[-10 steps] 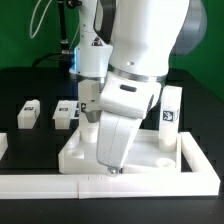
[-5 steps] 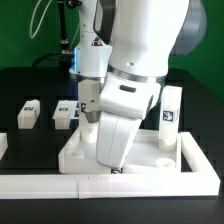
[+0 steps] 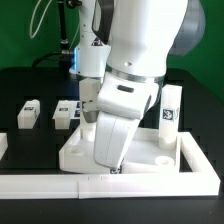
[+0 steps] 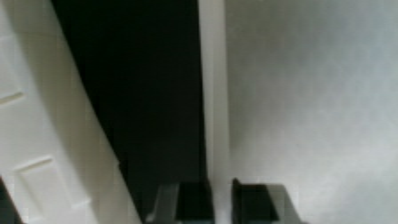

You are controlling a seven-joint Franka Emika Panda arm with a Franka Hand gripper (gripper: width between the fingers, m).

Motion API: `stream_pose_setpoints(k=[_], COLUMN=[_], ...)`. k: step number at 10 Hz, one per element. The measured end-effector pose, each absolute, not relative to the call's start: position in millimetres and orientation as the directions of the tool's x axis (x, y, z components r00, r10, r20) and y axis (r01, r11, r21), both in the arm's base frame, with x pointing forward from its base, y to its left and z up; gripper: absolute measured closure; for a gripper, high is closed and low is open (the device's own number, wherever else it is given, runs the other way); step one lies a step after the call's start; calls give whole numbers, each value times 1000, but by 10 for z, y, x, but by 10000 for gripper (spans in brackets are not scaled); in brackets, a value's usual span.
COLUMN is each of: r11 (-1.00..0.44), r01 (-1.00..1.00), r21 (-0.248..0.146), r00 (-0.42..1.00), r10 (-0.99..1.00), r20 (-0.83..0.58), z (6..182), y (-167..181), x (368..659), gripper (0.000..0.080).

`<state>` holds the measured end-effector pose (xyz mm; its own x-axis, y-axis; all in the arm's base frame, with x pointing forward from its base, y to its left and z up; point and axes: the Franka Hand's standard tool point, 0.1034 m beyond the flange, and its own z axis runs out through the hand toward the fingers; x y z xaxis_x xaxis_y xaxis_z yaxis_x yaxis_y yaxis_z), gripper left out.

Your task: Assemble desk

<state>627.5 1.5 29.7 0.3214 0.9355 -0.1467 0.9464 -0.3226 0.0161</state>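
The white desk top (image 3: 150, 152), a tray with a raised rim, lies on the black table at the exterior view's right. My gripper (image 3: 113, 171) reaches down to its front rim. In the wrist view the thin rim (image 4: 212, 100) runs between my two dark fingers (image 4: 263, 205), and the gripper (image 4: 221, 205) is shut on it. One tagged white leg (image 3: 170, 108) stands upright at the tray's far right corner. Two more legs (image 3: 28, 113) (image 3: 65, 113) lie on the table at the left.
A long low white border strip (image 3: 90, 186) runs along the front, with a side strip (image 3: 203, 155) at the right. The same strip shows in the wrist view (image 4: 32, 120) across a band of black table (image 4: 143, 100). The arm's bulk hides the tray's middle.
The jaws have closed on the desk top's rim. The arm has shifted only slightly, and so has the tray; the legs on the table stay where they were.
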Motion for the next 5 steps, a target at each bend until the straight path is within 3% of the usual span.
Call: stream_pose_setpoints(k=[5], r11=[-225], r01=[974], r21=[26], r00=[227], r10=[963], r20=[-145], z=[303], y=[253], x=[6396], gripper=[751])
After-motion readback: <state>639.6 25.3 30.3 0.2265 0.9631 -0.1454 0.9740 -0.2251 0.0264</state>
